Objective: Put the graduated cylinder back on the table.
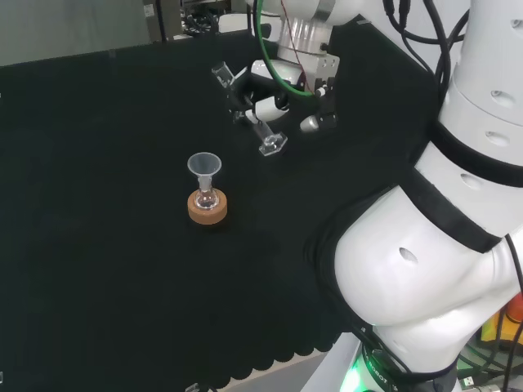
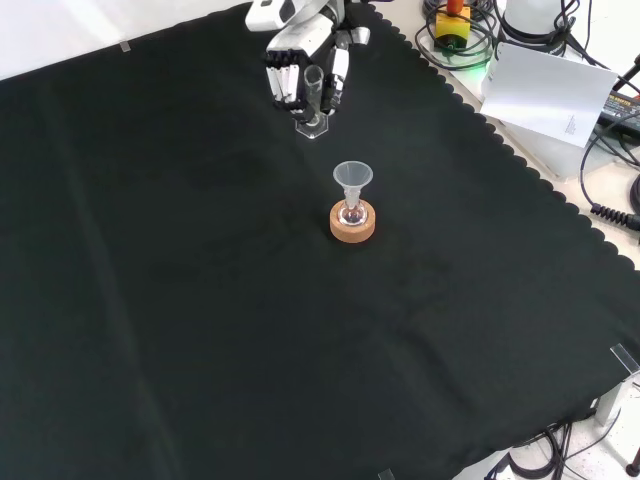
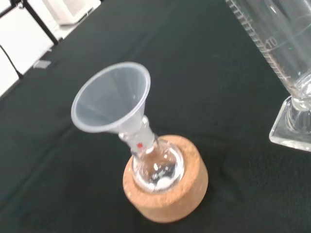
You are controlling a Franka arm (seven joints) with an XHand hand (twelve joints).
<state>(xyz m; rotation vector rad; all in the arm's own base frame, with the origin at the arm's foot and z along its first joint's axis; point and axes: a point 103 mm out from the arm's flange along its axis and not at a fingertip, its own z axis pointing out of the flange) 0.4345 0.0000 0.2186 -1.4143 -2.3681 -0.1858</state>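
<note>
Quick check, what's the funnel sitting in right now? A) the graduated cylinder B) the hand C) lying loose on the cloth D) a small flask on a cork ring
D: the funnel stands in the neck of a small flask seated in a cork ring, while the hand holds the graduated cylinder apart from it.

Black cloth (image 2: 200, 330) over the whole bench, scalloped along its edge in the front view. Beyond that scalloped edge, at the front view's top right, pale bench surface with a white sheet of paper (image 2: 550, 92), a tangle of black cables (image 2: 610, 190) and a yellow box with a red button (image 2: 452, 18). Past the cloth's far edge in the head view, a grey wall (image 1: 65, 24) and dark equipment (image 1: 196, 16). Even, soft light, no hard shadows
</note>
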